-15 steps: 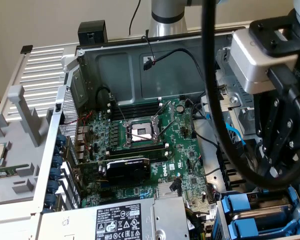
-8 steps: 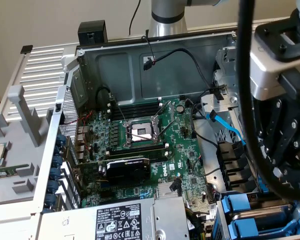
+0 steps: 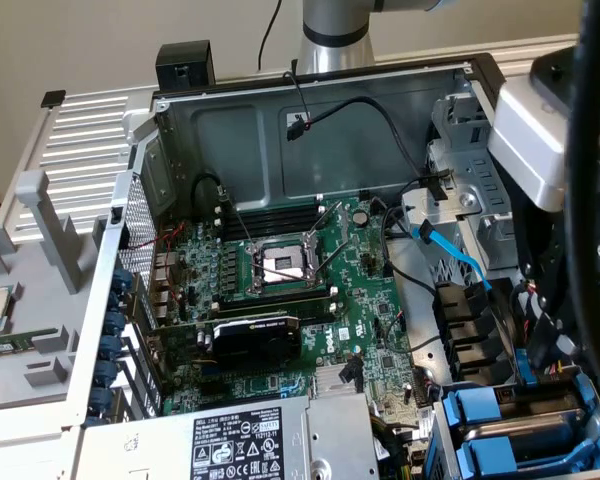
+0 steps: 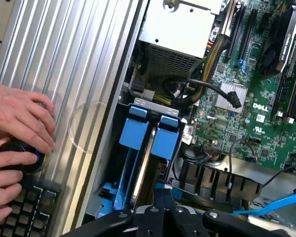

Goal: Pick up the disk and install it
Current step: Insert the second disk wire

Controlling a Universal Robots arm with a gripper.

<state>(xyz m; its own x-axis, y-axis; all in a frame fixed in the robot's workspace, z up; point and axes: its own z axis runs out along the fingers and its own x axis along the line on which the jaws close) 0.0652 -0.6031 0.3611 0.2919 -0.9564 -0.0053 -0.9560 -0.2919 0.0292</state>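
Two blue drive carriers [image 4: 149,136] sit side by side in the bay; which is the disk, you cannot tell.
Your pincer [image 4: 160,213] is closed just above them, gripping nothing visible; pressing down could jam the neighbouring carrier or snag the blue SATA cable [image 4: 271,206].

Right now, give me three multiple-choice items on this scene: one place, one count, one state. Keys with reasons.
1. Where do the blue carriers sit in the exterior view?
A) on the ribbed panel outside
B) in the bay at the lower right of the computer case
C) over the processor socket

2. How many blue carriers stand side by side in the wrist view?
A) two
B) four
C) none

3. The computer case is:
A) closed by a side panel
B) open, with the motherboard exposed
C) wrapped in foil

Key:
1 B, they fill the bay at the exterior view's lower right corner.
2 A, two blue handles adjoin in the bay.
3 B, the board and its cables lie in plain view.
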